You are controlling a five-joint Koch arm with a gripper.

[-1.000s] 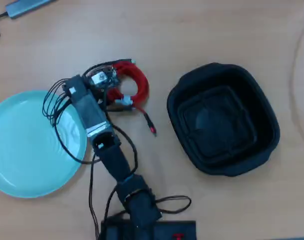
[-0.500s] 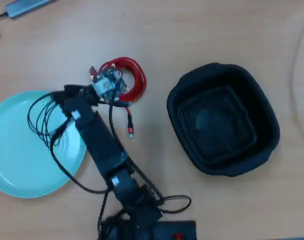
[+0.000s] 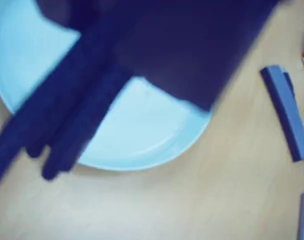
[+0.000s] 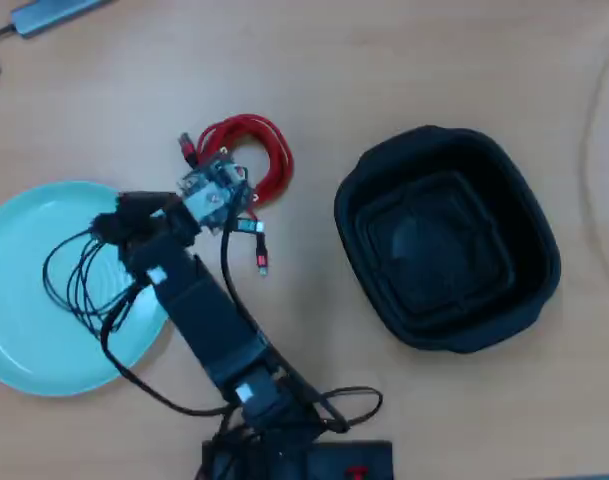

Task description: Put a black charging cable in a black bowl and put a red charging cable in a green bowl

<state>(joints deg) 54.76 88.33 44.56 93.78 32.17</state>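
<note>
Cable in red [image 4: 254,152] is seen coiled on the table [image 4: 404,70], just beyond the gripper [image 4: 134,215], toward the far edge, between the green bowl [image 4: 24,300] at the left edge and the black bowl [image 4: 446,238] toward the right. The blurred gripper is all but pressed together.

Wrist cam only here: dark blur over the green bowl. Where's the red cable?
Observer: Overhead shows the red cable coiled on the table, between green bowl and black bowl, in neither.
Operator: Anything in the black bowl?
Observer: Nothing shows in it.
Operator: Is the cable held?
Observer: The arm ends right at the coil's edge; it isn't gripping the cable.
</note>
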